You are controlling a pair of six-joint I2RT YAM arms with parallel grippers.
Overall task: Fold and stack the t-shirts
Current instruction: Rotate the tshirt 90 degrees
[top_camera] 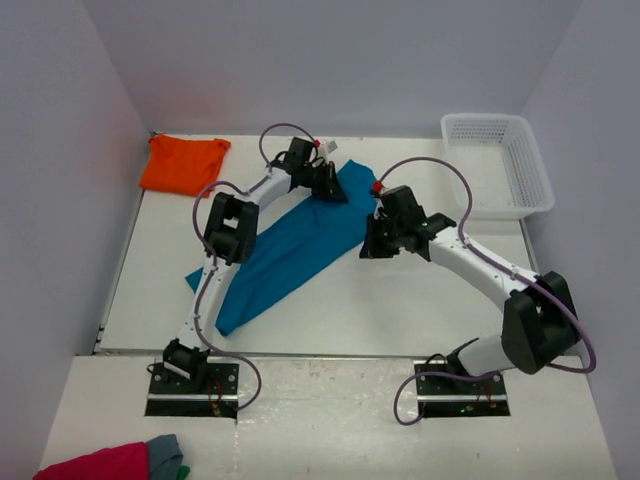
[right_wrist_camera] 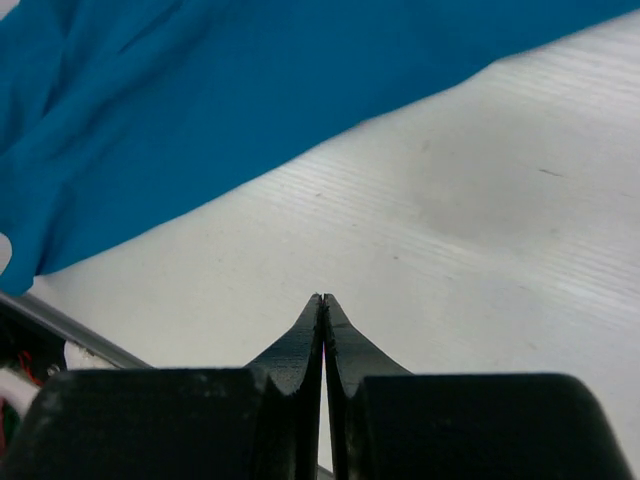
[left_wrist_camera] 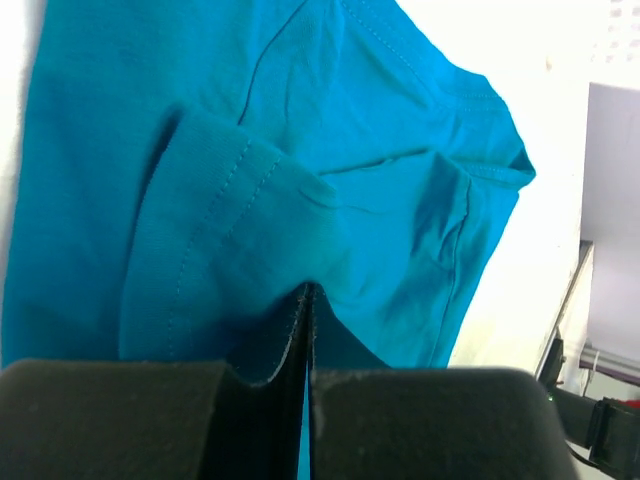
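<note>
The teal-blue t-shirt (top_camera: 285, 255) lies stretched out diagonally across the middle of the white table. My left gripper (top_camera: 328, 186) sits over its far end, near a sleeve. In the left wrist view this gripper (left_wrist_camera: 308, 288) is shut, with puckered teal cloth (left_wrist_camera: 330, 130) pinched at its tips. My right gripper (top_camera: 368, 244) hovers at the shirt's right edge. Its jaws (right_wrist_camera: 323, 297) are shut on nothing over bare table, with the teal shirt (right_wrist_camera: 200, 90) lying ahead of them. The orange t-shirt (top_camera: 183, 165) lies folded at the back left corner.
A white plastic basket (top_camera: 497, 119) stands at the back right. A crimson-pink cloth (top_camera: 95, 465) and a grey cloth (top_camera: 166, 453) lie on the near ledge at the bottom left. Walls close in the table on three sides.
</note>
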